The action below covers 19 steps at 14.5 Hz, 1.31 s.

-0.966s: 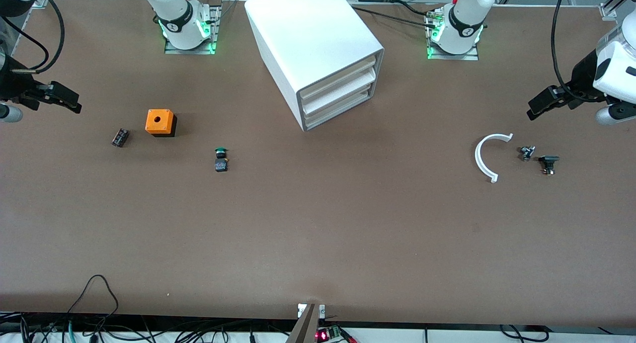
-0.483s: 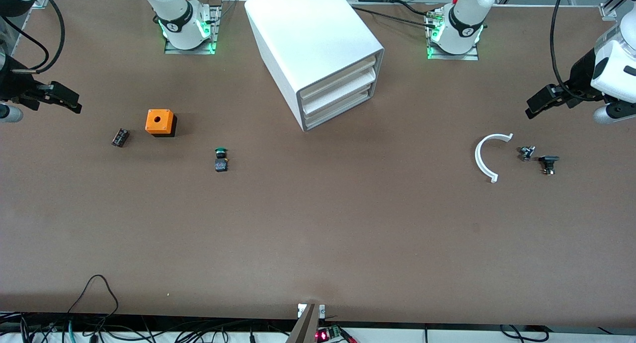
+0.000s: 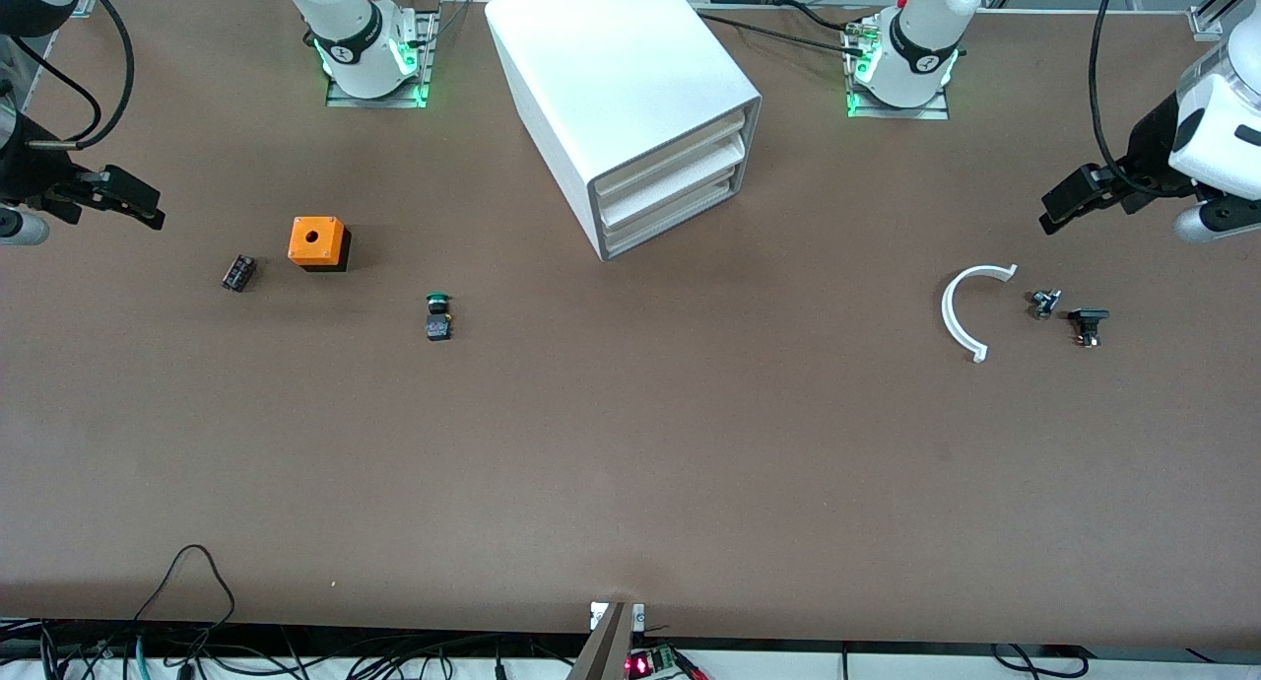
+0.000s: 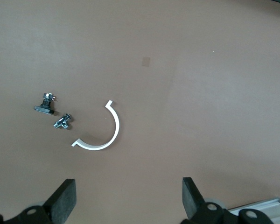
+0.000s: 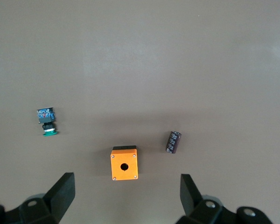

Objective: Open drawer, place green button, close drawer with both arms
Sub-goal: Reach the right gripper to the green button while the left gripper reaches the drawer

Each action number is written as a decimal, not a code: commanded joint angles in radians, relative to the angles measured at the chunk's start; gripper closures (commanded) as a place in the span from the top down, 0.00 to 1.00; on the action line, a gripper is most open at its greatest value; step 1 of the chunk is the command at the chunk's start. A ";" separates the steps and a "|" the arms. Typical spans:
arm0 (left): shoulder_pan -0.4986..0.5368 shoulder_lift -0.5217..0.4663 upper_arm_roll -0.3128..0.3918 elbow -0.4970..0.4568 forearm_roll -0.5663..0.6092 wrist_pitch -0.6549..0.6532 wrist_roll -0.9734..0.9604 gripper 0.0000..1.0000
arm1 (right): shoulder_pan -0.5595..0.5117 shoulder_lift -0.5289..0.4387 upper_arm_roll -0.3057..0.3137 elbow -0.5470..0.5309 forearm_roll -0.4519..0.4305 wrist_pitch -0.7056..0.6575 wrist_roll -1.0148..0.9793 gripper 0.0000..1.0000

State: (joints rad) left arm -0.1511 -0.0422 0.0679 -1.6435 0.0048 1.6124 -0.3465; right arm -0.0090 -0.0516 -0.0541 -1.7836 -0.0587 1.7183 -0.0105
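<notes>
Nothing started yet on the task: bottom drawer (image 3: 680, 219) of the white cabinet (image 3: 630, 99) fully pushed in, front turned mostly toward the front camera and a little toward the left arm's end of the table. Button (image 3: 437, 317) lying on the table nearer to the front camera than the cabinet, toward the right arm's end, green cap pointing roughly at the cabinet side, long axis running about from camera to bases. Orange cube (image 3: 317, 242) and a small dark cylinder (image 3: 237, 272) farther out from the cabinet along that same end. Right gripper (image 3: 133, 199) up in the air at the right arm's end of the table, fingers (image 5: 60, 193) spread wide, holding nothing; clearly the closer one to the button. Left gripper (image 3: 1069, 199) hovering over the table near a white curved piece (image 3: 961, 315) and two small dark parts (image 3: 1069, 310), also spread wide and empty; probably better placed for the drawer front.
</notes>
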 commanded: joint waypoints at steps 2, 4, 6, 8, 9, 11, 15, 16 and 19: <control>-0.024 0.047 -0.037 0.054 0.018 -0.051 0.004 1.00 | 0.001 -0.014 -0.001 -0.020 0.022 0.007 -0.006 1.00; -0.027 0.057 -0.060 0.048 0.026 -0.057 0.000 1.00 | 0.004 0.004 0.002 -0.017 0.054 0.003 -0.006 1.00; -0.025 0.082 -0.063 0.031 0.026 -0.055 0.001 1.00 | 0.020 0.039 0.007 -0.014 0.062 0.004 -0.005 1.00; -0.028 0.132 -0.074 0.007 0.014 -0.058 0.003 1.00 | 0.053 0.053 0.008 -0.014 0.062 0.014 0.004 1.00; -0.033 0.143 -0.088 0.004 0.014 -0.052 0.006 1.00 | 0.061 0.067 0.008 -0.013 0.060 0.017 0.006 1.00; -0.033 0.226 -0.123 -0.006 0.015 -0.042 0.011 1.00 | 0.081 0.107 0.008 -0.010 0.060 0.018 -0.002 1.00; -0.004 0.324 -0.131 -0.035 -0.133 -0.008 0.126 1.00 | 0.147 0.179 0.008 -0.002 0.074 0.087 0.009 1.00; 0.014 0.353 -0.131 -0.073 -0.220 0.023 0.197 1.00 | 0.158 0.199 0.011 -0.008 0.098 0.115 0.009 1.00; 0.019 0.384 -0.134 -0.276 -0.499 0.258 0.364 1.00 | 0.164 0.257 0.071 -0.008 0.143 0.164 0.026 1.00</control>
State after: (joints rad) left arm -0.1404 0.3414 -0.0605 -1.7928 -0.3468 1.7551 -0.0981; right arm 0.1494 0.1742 -0.0069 -1.7976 0.0619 1.8528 -0.0035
